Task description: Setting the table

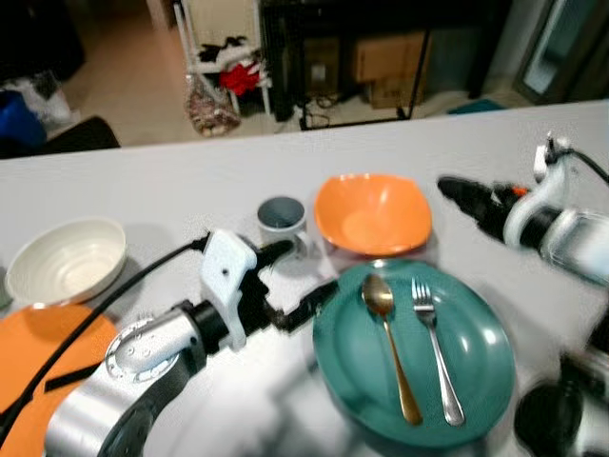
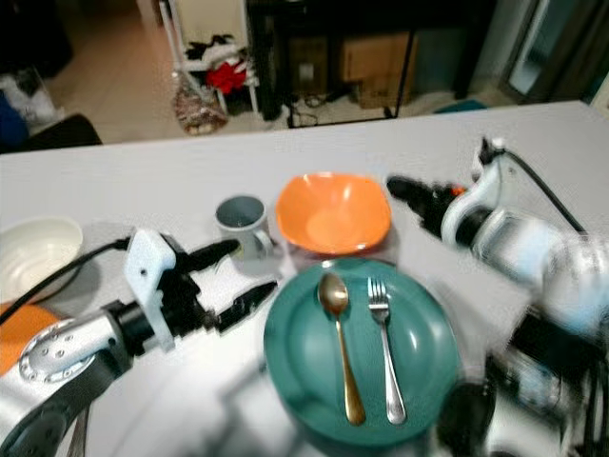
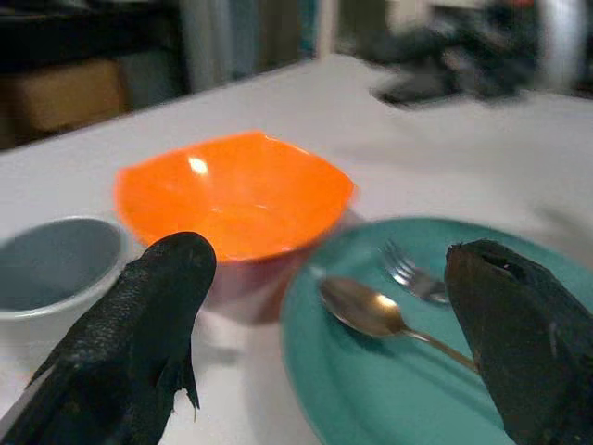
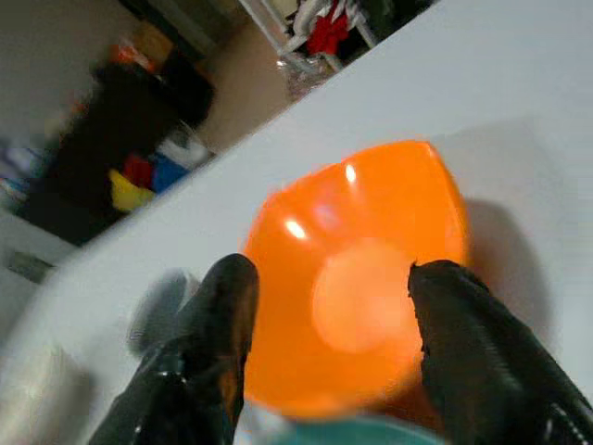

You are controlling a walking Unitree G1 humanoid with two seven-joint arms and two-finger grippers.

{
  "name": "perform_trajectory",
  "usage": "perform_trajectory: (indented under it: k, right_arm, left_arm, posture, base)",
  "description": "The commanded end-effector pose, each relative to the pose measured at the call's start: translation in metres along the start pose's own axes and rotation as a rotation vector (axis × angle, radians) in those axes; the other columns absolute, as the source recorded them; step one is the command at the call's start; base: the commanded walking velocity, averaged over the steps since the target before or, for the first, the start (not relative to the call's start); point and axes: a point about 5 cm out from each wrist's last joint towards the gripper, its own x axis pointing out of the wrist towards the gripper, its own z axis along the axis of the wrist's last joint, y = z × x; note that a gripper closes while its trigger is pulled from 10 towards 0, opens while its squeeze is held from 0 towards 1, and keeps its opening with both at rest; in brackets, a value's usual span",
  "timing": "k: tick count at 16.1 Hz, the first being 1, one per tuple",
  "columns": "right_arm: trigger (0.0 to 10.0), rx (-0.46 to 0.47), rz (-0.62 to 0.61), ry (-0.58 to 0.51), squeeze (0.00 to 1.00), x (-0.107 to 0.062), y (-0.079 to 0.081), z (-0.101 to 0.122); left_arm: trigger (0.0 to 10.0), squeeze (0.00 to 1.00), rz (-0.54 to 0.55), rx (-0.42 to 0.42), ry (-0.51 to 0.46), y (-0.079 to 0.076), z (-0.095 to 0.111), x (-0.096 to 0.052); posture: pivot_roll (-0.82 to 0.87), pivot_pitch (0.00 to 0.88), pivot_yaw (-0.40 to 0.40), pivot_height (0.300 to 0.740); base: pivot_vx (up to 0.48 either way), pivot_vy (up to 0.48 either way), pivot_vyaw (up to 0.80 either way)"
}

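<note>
Teal plate set with spoon and fork; both grippers empty, fingers apart. Right gripper approaches orange bowl; next move likely calls for closing on its rim.

**Home dining area**

Lived-in home: long white table with round teal plate, square orange plastic bowl, grey mug; behind it tan floor, white rack of clothes, brown cardboard boxes under dark furniture.
</note>
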Motion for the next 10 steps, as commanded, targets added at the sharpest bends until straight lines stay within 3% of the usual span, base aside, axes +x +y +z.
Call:
perform_trajectory:
  k: [1, 3, 4, 5, 6, 10]
  right_arm:
    - [10.0, -0.14, 0.046, -0.062, 1.0, -0.009, 0.026, -0.012]
    - [10.0, -0.269, 0.022, -0.25, 1.0, -0.023, 0.04, -0.024]
    - [10.0, -0.339, -0.027, -0.254, 1.0, -0.026, 0.041, -0.03]
    - [10.0, -0.525, -0.138, -0.275, 1.0, -0.034, 0.044, -0.046]
    - [10.0, -0.543, -0.154, -0.288, 1.0, -0.037, 0.047, -0.057]
    - [10.0, -0.524, -0.104, -0.363, 1.0, -0.04, 0.054, -0.066]
  left_arm:
    - [10.0, 0.0, 0.152, 0.026, -0.023, 0.015, 0.001, -0.001]
    - [10.0, 0.0, 0.258, 0.032, -0.047, 0.021, 0.002, -0.004]
    - [10.0, 0.0, 0.274, 0.038, -0.048, 0.021, 0.001, -0.004]
    - [10.0, 0.0, 0.323, 0.051, -0.047, 0.022, 0.0, -0.007]
    - [10.0, 0.0, 0.361, 0.056, -0.051, 0.023, -0.001, -0.008]
    - [10.0, 0.0, 0.402, 0.071, -0.054, 0.023, -0.003, -0.006]
  posture:
    - [0.05, 0.0, 0.087, 0.74]
    - [0.05, 0.0, 0.088, 0.74]
    - [0.05, 0.0, 0.09, 0.74]
    - [0.05, 0.0, 0.091, 0.74]
    - [0.05, 0.0, 0.087, 0.74]
    - [0.05, 0.0, 0.078, 0.74]
  base:
    - [0.0, 0.0, 0.0]
    - [0.0, 0.0, 0.0]
    - [0.0, 0.0, 0.0]
    - [0.0, 0.0, 0.0]
    - [0.0, -0.266, 0.0]
    - [0.0, -0.322, 0.0]
